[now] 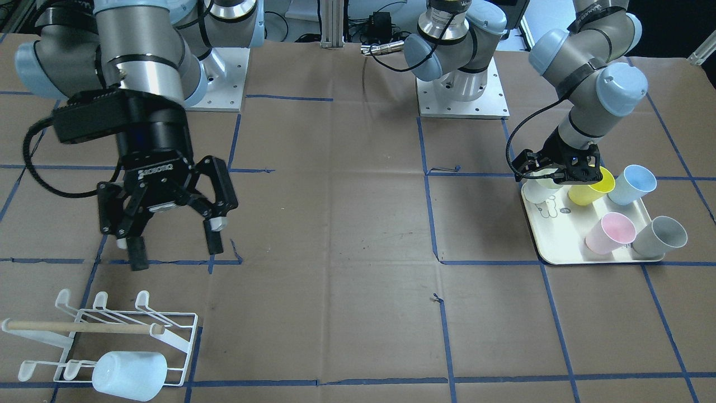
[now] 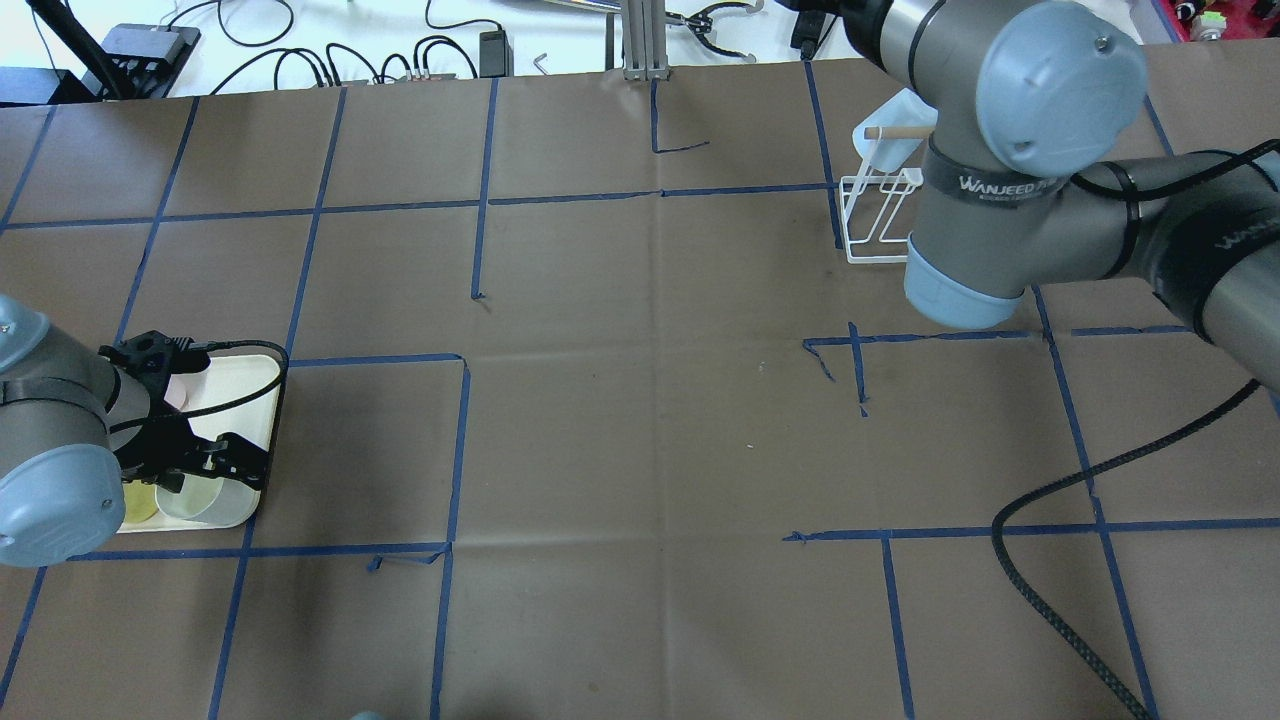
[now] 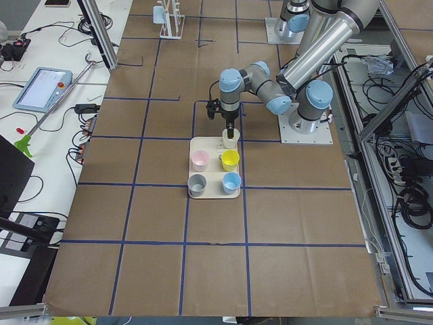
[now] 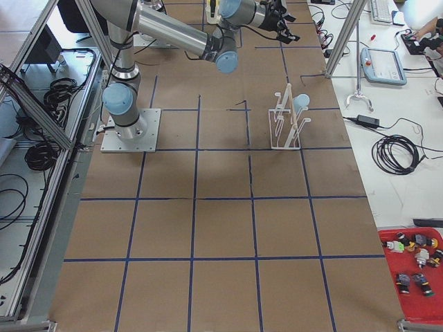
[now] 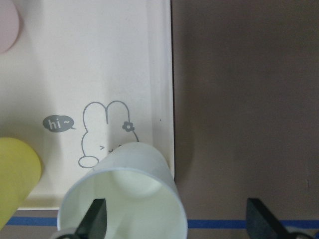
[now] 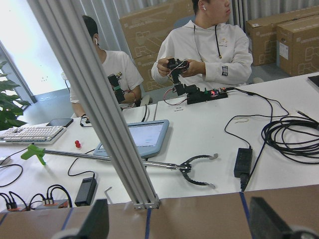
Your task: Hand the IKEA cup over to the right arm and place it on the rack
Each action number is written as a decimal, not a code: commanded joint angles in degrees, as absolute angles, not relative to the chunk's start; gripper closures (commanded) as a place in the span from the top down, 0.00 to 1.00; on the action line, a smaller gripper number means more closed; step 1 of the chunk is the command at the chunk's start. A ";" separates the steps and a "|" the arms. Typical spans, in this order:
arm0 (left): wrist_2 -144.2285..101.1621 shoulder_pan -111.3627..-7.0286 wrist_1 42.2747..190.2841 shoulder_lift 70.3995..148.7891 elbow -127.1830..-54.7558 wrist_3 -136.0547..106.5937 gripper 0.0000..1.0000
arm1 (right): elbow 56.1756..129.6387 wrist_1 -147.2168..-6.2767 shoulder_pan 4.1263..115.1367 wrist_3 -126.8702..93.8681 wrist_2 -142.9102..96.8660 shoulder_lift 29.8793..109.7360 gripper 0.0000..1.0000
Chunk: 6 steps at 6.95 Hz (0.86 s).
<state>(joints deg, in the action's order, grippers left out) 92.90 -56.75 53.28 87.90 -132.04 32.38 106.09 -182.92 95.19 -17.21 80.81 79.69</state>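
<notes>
The left gripper (image 5: 177,217) hung over the corner of the cream tray (image 5: 124,59) with its jaws wide apart. In the wrist view one finger looked to be inside the mouth of the white cup (image 5: 134,164), and the other sat outside it over the brown table. That cup, the one I meant to hand across, stood on the tray close to its raised edge and was not yet gripped. I judged this to be the pick-up. I would lower until the fingers overlapped a good depth of the cup's wall, keeping the outer finger clear of the tray's edge. Then I would close gently on that wall and lift straight up, so the yellow cup (image 1: 590,187) beside it stayed put. I would also leave most of the cup's body bare for the other arm to take. The right gripper (image 1: 175,249) hovered well off near the rack (image 1: 84,327), spread open and holding nothing. By my count there were six cups. Five were on the tray: white, yellow, the blue cup (image 1: 632,184), the pink cup (image 1: 611,232) and the grey cup (image 1: 661,236). One pale cup (image 1: 130,375) was already on the rack. There were also two arms, one tray and one rack.
</notes>
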 commanded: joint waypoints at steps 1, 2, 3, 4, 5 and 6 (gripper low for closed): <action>92.73 -56.43 53.00 88.06 -132.36 32.52 0.87 | 109.67 -183.25 101.58 -33.40 81.47 83.13 1.00; 92.81 -56.51 52.74 88.24 -132.02 32.61 0.64 | 110.73 -183.34 103.69 -40.27 81.56 83.84 1.00; 92.73 -56.51 52.73 88.33 -131.84 32.61 0.28 | 112.57 -183.51 105.36 -46.26 82.43 84.80 1.00; 92.38 -56.43 53.00 88.07 -131.84 32.69 0.00 | 113.98 -183.52 106.77 -52.84 85.31 85.77 1.00; 91.94 -56.43 53.00 87.98 -131.75 32.70 0.00 | 115.30 -183.52 107.48 -59.35 86.39 86.65 1.00; 91.85 -56.43 53.00 87.98 -131.31 32.70 0.00 | 118.01 -183.60 107.84 -66.20 87.61 87.97 1.00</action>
